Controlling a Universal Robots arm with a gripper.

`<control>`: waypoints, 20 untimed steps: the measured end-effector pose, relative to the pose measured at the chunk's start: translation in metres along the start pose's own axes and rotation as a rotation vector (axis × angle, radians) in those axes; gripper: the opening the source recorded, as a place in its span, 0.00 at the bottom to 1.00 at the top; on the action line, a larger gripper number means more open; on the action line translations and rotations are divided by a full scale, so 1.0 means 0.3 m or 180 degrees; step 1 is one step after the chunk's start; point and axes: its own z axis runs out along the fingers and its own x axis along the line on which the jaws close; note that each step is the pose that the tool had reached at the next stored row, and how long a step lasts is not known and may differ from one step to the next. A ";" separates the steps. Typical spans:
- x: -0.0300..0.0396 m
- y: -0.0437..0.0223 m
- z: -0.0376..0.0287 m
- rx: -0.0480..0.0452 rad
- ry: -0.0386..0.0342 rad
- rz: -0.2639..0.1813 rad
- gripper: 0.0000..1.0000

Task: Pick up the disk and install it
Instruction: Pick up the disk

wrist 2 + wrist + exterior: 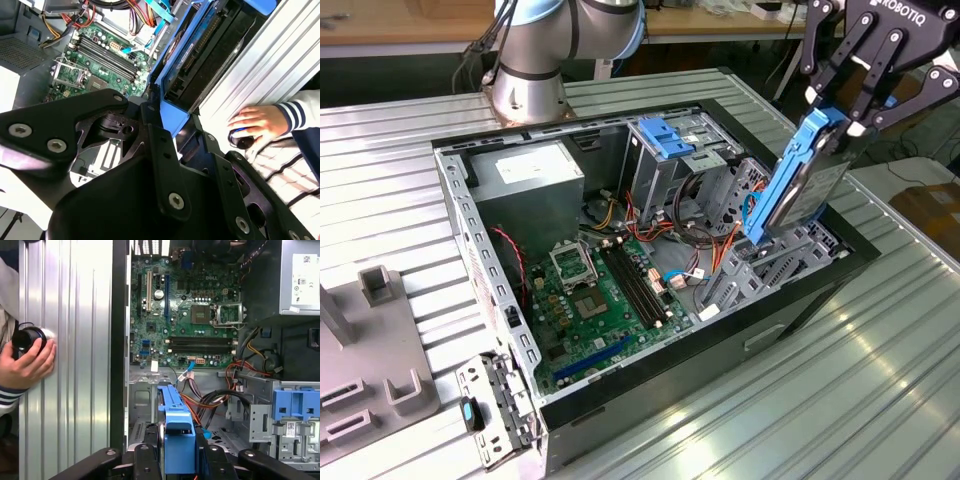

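In the exterior view, my gripper [842, 112] is shut on the upper end of the disk [798, 190], a dark drive in bright blue carrier rails. The disk hangs tilted, its lower end at the metal drive bay [775, 265] on the exterior view's right side of the open computer case [620, 395]. In the second wrist view the disk [200, 55] runs away from my black fingers [160, 145] toward the case. The first wrist view shows the disk's blue rail [177, 432] clamped between the fingers, over the bay.
Inside the case lie a green motherboard [595, 300], a grey power supply [525, 175], loose cables and a tall cage with a light-blue latch [665, 138]. A person's hand [27, 360] holds a black round object on the ribbed table beside the case. A grey fixture [370, 370] stands at the exterior view's left.
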 end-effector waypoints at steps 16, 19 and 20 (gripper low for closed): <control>0.019 -0.008 0.087 0.0002 -0.0012 0.0001 0.36; 0.018 -0.007 0.093 0.0003 -0.0016 0.0001 0.36; 0.017 -0.007 0.095 0.0004 -0.0017 0.0001 0.36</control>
